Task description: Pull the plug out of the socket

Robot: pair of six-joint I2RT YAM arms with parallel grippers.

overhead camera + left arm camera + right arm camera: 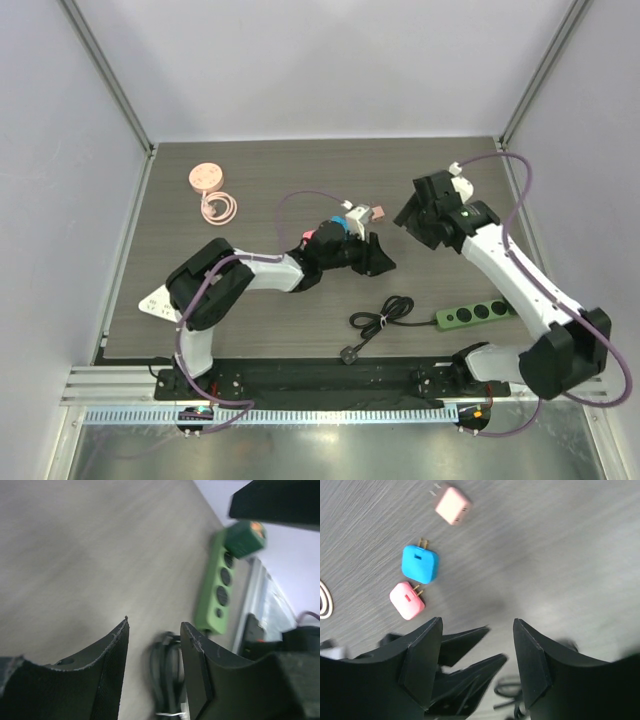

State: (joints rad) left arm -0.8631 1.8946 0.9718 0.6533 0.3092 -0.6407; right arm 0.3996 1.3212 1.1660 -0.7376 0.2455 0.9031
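The socket (478, 312) (218, 594), a green power strip, lies at the front right; its right end is hidden under my right arm. The outlets that show are empty. A darker green block with an orange spot (245, 538) sits at its far end; whether it is a plug I cannot tell. Three small plugs lie loose mid-table: pale pink (452, 504) (379, 211), blue (420, 564) and pink (407, 600). My left gripper (378, 262) (155, 622) hangs open above the table, holding nothing. My right gripper (408, 217) (477, 621) is open and empty, just right of the left one.
The strip's black cord (385, 315) (167, 680) lies coiled left of it, ending in a black plug (349, 354) near the front edge. A pink round disc (205, 177) and a pink cable loop (219, 208) lie at the back left. White walls enclose the table.
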